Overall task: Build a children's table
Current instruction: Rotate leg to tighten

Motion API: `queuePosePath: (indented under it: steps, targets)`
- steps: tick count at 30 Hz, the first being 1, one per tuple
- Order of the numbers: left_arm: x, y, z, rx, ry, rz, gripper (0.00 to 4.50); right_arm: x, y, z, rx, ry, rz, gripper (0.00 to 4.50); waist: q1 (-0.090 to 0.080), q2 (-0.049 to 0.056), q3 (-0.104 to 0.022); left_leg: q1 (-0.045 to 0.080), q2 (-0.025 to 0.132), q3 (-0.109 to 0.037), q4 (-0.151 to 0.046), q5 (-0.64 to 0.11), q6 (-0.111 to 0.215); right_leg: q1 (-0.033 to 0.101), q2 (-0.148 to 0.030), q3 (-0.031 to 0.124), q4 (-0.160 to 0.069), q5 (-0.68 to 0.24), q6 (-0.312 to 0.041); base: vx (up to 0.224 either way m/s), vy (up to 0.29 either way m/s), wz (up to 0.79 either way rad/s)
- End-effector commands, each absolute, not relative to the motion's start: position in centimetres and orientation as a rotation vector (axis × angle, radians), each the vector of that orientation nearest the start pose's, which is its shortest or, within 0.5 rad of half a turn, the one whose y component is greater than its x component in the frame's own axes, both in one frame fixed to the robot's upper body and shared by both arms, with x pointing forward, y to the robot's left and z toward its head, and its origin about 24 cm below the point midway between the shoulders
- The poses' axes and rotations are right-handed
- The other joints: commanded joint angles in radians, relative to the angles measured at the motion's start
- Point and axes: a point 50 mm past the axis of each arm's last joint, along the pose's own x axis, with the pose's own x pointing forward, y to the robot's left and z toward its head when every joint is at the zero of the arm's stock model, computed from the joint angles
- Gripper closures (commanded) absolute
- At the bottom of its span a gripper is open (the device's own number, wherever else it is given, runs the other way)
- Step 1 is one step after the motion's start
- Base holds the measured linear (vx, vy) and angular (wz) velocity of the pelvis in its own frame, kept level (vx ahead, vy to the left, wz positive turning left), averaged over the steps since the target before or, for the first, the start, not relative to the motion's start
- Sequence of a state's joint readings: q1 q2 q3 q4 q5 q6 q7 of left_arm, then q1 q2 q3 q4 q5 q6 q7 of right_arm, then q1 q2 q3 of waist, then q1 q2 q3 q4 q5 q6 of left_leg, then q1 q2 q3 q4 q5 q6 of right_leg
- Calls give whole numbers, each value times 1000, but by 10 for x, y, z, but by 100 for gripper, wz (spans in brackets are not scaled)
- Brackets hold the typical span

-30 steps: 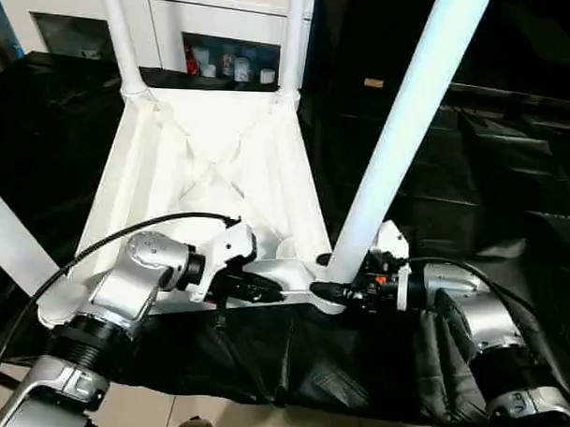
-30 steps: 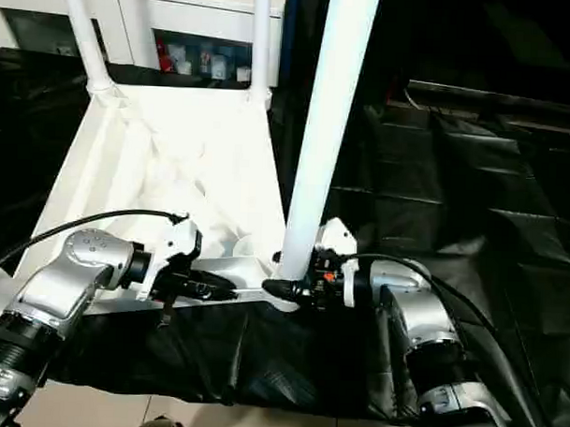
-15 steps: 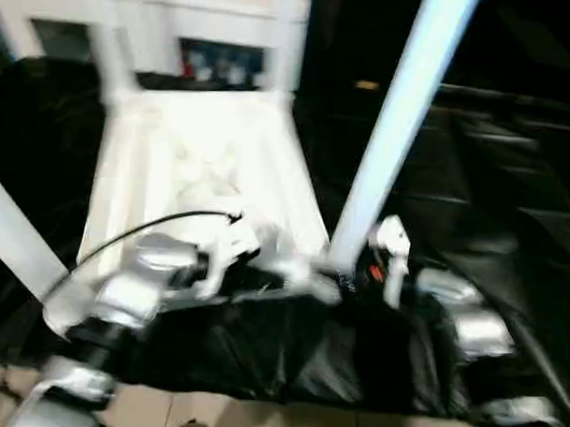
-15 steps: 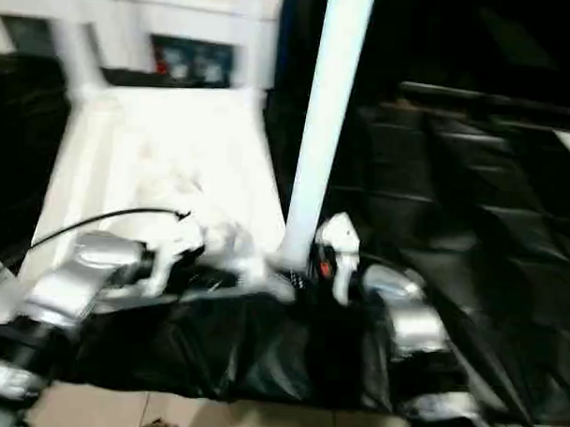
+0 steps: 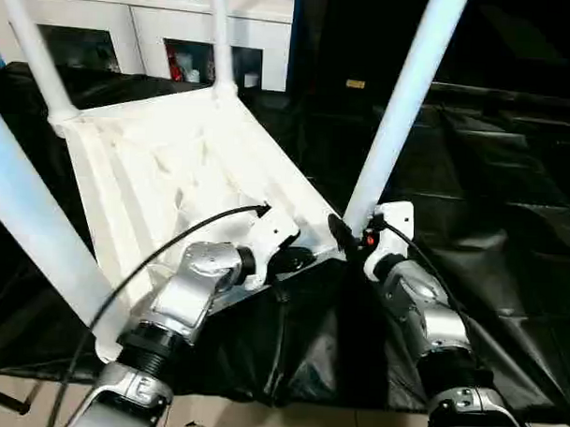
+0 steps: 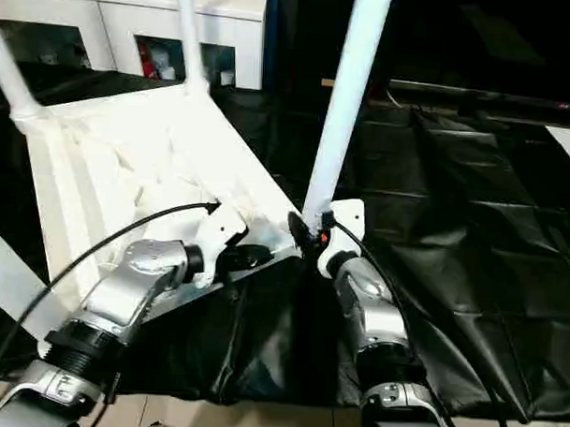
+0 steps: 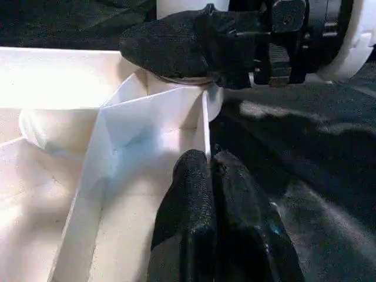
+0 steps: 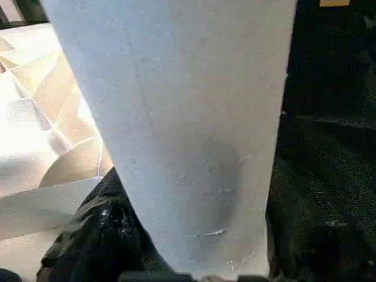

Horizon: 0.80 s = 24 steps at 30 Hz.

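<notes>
Tabletop (image 5: pixel 165 162) lies upside down on black-covered worktop (image 5: pixel 511 184), ribbed underside up, stretching fwd and to the left from both hands. Left hand (image 7: pixel 205 176) is pinched tight on the near rim, fingers (image 7: pixel 194 194) either side of the thin wall, just beside the near-right corner socket. Right hand (image 5: pixel 345 236) is clamped around the base of the near-right leg (image 5: pixel 401 105), right at that socket. Leg's long axis runs up and away from the right hand, so right arm is nearer; prob. seating it is the step in hand. Count: 1 tabletop, 4 legs standing in corners, 2 hands.
</notes>
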<state>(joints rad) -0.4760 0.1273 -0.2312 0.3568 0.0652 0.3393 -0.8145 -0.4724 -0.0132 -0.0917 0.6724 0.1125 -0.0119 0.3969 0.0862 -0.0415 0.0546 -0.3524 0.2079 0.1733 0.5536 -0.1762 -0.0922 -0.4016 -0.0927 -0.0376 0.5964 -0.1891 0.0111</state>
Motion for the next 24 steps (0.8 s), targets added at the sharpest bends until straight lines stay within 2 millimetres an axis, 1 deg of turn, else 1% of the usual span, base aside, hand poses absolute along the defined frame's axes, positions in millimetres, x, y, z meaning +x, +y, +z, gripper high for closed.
queuePosePath:
  steps: [1,2,4,5,6,7,9,10,11,12,14,15,17,19,21,24]
  targets:
    - [295,44,49,216,325,-1162,450,314,-71,8,158,270,620,147,0,4,-42,-4,13,4,-72,-273,14,35,-33,28,-77,-239,-162,0,0,0]
    - [295,46,49,222,328,-1164,450,314,-73,8,158,268,625,133,0,4,-42,-5,13,3,-73,-278,14,36,-33,27,-77,-247,-160,0,0,0]
    - [296,55,47,249,343,-1164,450,314,-81,8,161,261,642,128,-1,3,-43,-6,13,2,-73,-287,15,36,-34,27,-79,-258,-157,0,0,0]
    - [295,61,45,268,360,-1168,450,314,-87,10,149,255,656,128,-3,4,-43,-7,15,1,-74,-280,16,37,-34,27,-77,-252,-157,0,0,0]
    - [294,66,44,280,375,-1175,450,314,-91,11,137,254,679,99,-2,4,-44,-6,15,2,-72,-277,18,37,-34,27,-77,-244,-159,0,0,0]
    - [294,69,43,287,385,-1180,450,314,-94,11,130,254,695,99,-2,1,-46,-6,15,3,-70,-261,23,39,-33,26,-74,-220,-167,0,0,0]
    - [292,78,41,303,417,-1192,450,312,-102,13,103,251,759,88,-3,3,-45,-6,16,5,-68,-243,30,38,-32,27,-70,-184,-184,0,0,0]
    - [292,78,41,303,417,-1192,450,312,-102,13,103,251,759,80,-2,2,-46,-5,16,5,-67,-233,35,41,-32,26,-68,-164,-192,0,0,0]
    - [291,81,41,309,428,-1195,450,312,-104,14,92,250,787,67,-2,3,-46,-5,17,6,-66,-220,39,41,-32,27,-66,-141,-203,0,0,0]
    - [289,90,39,320,459,-1205,450,310,-111,17,64,255,863,55,-1,2,-48,-4,17,6,-64,-208,43,43,-30,25,-62,-120,-210,0,0,0]
    - [288,97,39,324,486,-1220,450,307,-116,19,40,266,935,49,1,3,-47,-3,16,7,-63,-205,52,43,-29,25,-61,-109,-220,0,0,0]
    - [286,101,39,323,501,-1233,450,305,-118,20,32,276,974,30,2,3,-46,-4,17,8,-63,-208,56,43,-30,26,-62,-116,-223,0,0,0]
    - [284,105,39,325,517,-1260,450,303,-120,21,11,286,1020,9,3,1,-47,-2,18,8,-63,-208,54,43,-32,26,-62,-126,-226,0,0,0]
    - [282,109,39,332,529,-1285,450,301,-123,22,-14,297,1069,1,4,2,-46,-1,18,8,-64,-221,52,41,-33,26,-64,-147,-227,0,0,0]
    - [281,115,41,332,538,-1323,450,297,-126,24,-30,309,1160,1,4,-1,-45,0,19,7,-65,-231,48,41,-34,26,-65,-165,-227,0,0,0]
    - [279,119,43,336,543,-1362,450,294,-128,26,-37,322,1240,1,6,-1,-47,-1,18,7,-64,-225,56,43,-34,26,-63,-160,-230,0,0,0]
